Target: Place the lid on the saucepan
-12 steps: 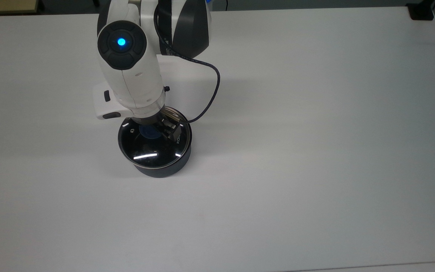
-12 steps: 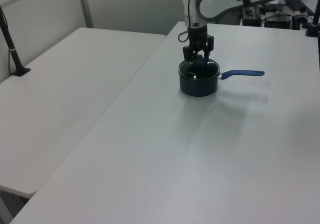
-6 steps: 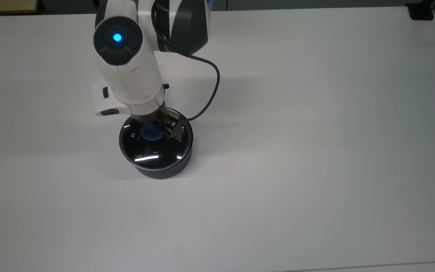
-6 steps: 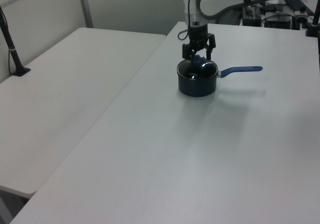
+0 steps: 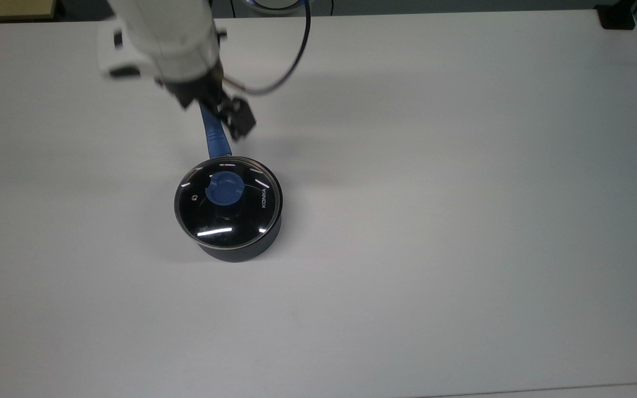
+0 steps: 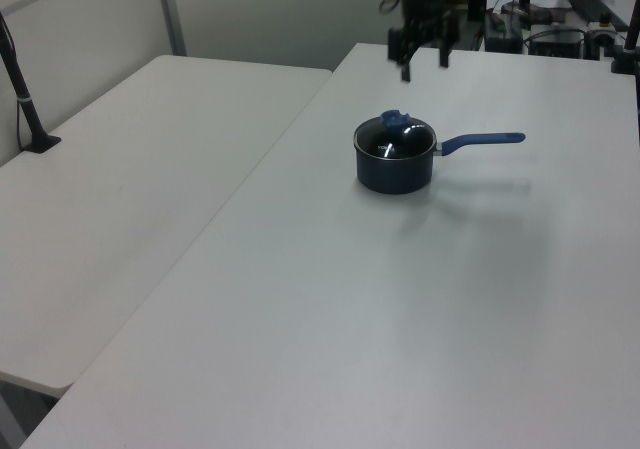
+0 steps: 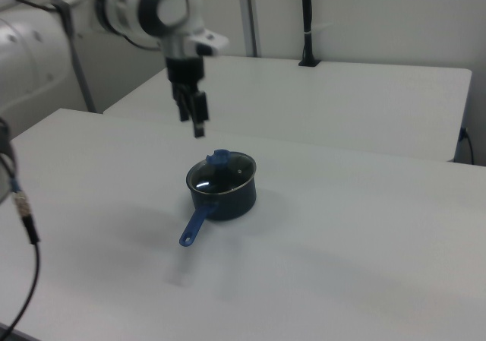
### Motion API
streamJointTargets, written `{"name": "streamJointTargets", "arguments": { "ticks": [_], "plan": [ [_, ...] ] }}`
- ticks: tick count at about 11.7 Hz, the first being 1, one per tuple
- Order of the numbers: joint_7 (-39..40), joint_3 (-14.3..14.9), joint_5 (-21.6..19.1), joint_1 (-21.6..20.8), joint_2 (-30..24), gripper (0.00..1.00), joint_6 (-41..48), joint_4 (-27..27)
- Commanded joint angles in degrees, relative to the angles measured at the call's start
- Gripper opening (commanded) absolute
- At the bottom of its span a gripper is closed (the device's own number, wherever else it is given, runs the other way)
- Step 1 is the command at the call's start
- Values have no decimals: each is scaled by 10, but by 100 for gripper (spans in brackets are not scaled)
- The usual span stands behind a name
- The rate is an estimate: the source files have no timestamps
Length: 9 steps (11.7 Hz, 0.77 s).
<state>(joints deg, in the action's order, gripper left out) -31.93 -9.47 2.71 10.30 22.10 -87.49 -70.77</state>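
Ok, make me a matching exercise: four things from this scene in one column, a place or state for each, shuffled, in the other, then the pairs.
Things:
1. lid
2. saucepan
3. claw
4. knob

Places or states:
A. raised above the table, holding nothing
B. blue, at the lid's centre
C. stands on the white table, blue handle sticking out
D. lies on the saucepan's rim

Pairs: 1-D, 2-C, 3-A, 4-B

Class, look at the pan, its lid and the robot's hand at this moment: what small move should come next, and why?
Probably none toward the pan: the hand could simply draw away. The lid sits level on the saucepan, its rim matching the pan's all round, and its blue knob is free. The hand hangs open above the table, apart from both, so the placing looks done.
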Motion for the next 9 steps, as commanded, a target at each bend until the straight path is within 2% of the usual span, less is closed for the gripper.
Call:
{"name": "streamJointTargets", "arguments": {
  "ticks": [1, 2, 3, 4, 6, 9],
  "plan": [
    [76, 15, -22, -11, -178, 100, 61, -142],
    [99, 42, -23, -39, -221, 100, 57, -180],
    [103, 103, -24, -103, -255, 100, 55, -205],
    [107, 131, -24, -133, -268, 100, 55, -212],
    [163, 134, -24, -133, -269, 100, 51, -208],
    [267, 135, -15, -125, -261, 100, -49, -214]
  ]
}}
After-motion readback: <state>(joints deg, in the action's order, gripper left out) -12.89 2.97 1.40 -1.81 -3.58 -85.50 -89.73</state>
